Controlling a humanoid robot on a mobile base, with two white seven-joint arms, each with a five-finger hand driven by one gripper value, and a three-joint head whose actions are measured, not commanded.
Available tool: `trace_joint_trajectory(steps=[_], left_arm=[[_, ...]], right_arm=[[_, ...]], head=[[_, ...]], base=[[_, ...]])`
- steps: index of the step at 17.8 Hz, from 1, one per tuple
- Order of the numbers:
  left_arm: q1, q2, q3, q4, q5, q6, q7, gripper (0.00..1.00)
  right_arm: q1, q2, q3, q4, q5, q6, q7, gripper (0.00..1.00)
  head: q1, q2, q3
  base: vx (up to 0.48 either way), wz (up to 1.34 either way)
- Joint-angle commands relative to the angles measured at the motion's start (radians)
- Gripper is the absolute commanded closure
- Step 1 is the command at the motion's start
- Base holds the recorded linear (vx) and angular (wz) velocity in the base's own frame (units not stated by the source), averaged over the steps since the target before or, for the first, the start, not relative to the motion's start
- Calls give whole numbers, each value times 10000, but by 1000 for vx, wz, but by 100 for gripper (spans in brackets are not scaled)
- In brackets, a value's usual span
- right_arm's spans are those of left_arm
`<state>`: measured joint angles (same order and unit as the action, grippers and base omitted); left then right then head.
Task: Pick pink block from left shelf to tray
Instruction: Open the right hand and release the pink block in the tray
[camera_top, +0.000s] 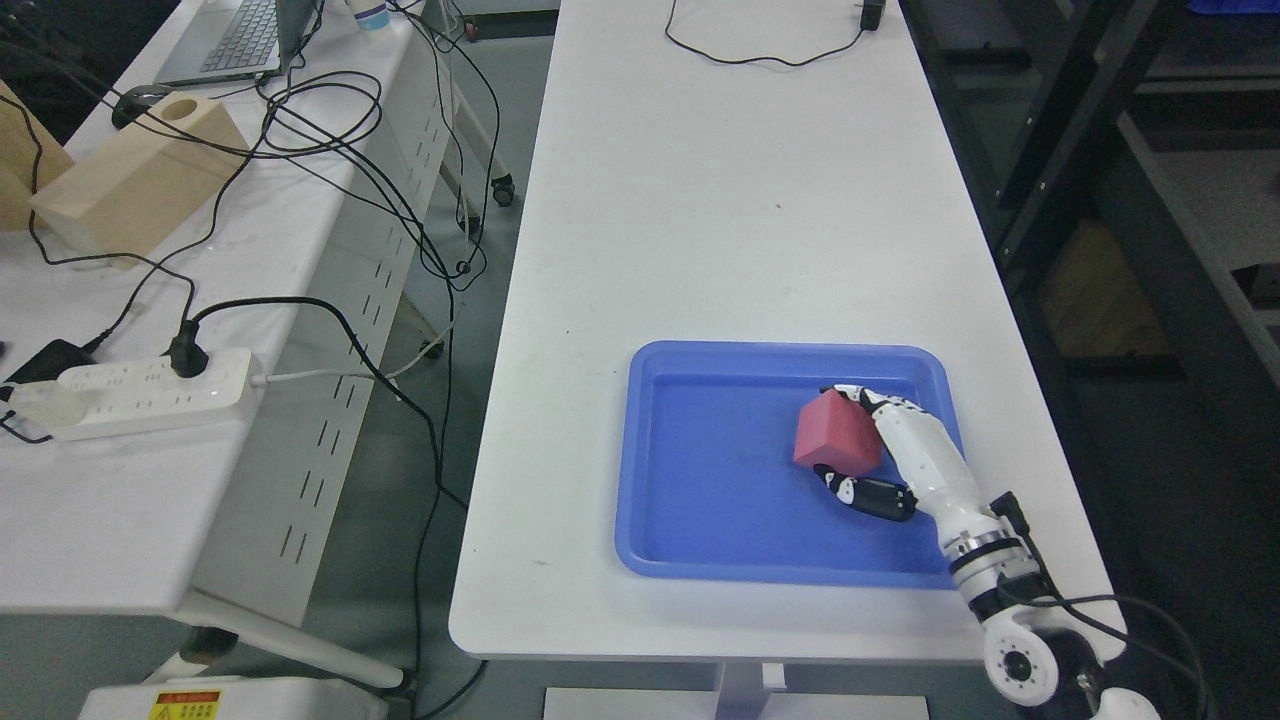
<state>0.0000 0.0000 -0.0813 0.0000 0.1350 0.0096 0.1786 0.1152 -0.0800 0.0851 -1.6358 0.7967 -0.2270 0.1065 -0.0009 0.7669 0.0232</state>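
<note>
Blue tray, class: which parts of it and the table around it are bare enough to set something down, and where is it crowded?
The blue tray is bare across its left half and along its near edge. Its right side is crowded: the right hand grips the pink block there. The white table is bare beyond the tray, up to the black cable at the far end.

A white table (740, 230) carries a blue tray (700, 520) and, at its far end, a black cable (760, 58).
</note>
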Motion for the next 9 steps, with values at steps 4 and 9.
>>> trace_joint_trajectory(steps=[4,9], left_arm=[[-292,175,0,-174,0,-4,8,0],[-292,175,0,-174,0,-4,8,0]], right_arm=[[137,-304,-881,-10,-2764,261,70,1],[106,-458,-1724,-10,-6192,-290,192,1]], head=[[0,0,0],[0,0,0]], base=[[24,0],[0,0]])
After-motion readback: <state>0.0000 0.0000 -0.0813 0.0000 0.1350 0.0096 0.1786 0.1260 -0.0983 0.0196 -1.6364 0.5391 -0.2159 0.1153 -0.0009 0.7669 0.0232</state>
